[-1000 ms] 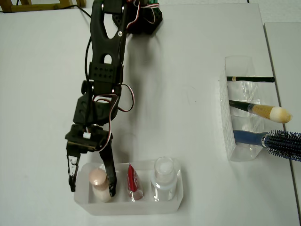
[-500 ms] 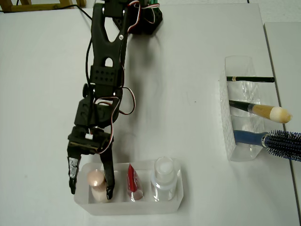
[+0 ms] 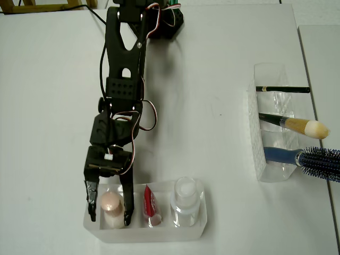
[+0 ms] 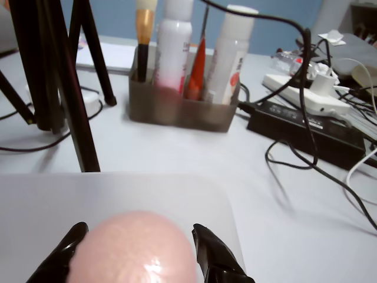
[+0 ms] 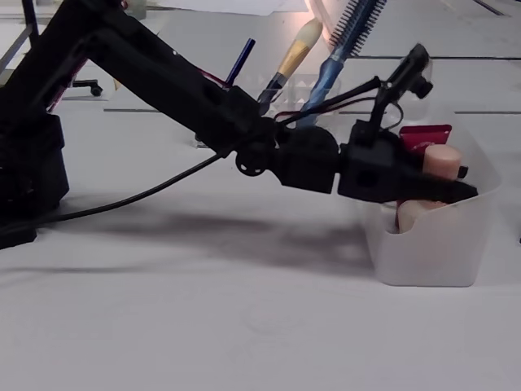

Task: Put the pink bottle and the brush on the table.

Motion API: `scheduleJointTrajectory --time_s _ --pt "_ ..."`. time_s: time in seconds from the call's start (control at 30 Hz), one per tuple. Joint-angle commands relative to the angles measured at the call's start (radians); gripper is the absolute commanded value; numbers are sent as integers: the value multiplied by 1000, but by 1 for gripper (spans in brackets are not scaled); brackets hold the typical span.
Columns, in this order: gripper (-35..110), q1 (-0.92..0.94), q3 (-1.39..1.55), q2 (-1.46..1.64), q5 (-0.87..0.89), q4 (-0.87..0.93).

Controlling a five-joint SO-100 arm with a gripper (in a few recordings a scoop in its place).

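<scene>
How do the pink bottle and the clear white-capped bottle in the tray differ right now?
The pink bottle is opaque peach-pink; the clear bottle is see-through with a white cap. The pink bottle sits in the tray's left compartment in the overhead view, the clear bottle in the right one. The gripper straddles the pink bottle, one finger on each side; the clear bottle stands free. Both stand upright.

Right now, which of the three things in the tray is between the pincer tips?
The pink bottle, at the tray's left end in the overhead view; the red tube and clear bottle stand free.

The red tube [image 3: 150, 203] stands just beside the pink bottle [image 3: 111, 204], clear of the hand's [image 3: 110, 211] fingers.
</scene>
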Motion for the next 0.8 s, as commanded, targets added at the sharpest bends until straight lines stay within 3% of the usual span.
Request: scheduleJointTrajectory --time_s 0.0,0.77 --pt "25 -3 5 46 -14 -29" --pt "7 -3 5 25 -20 -75"
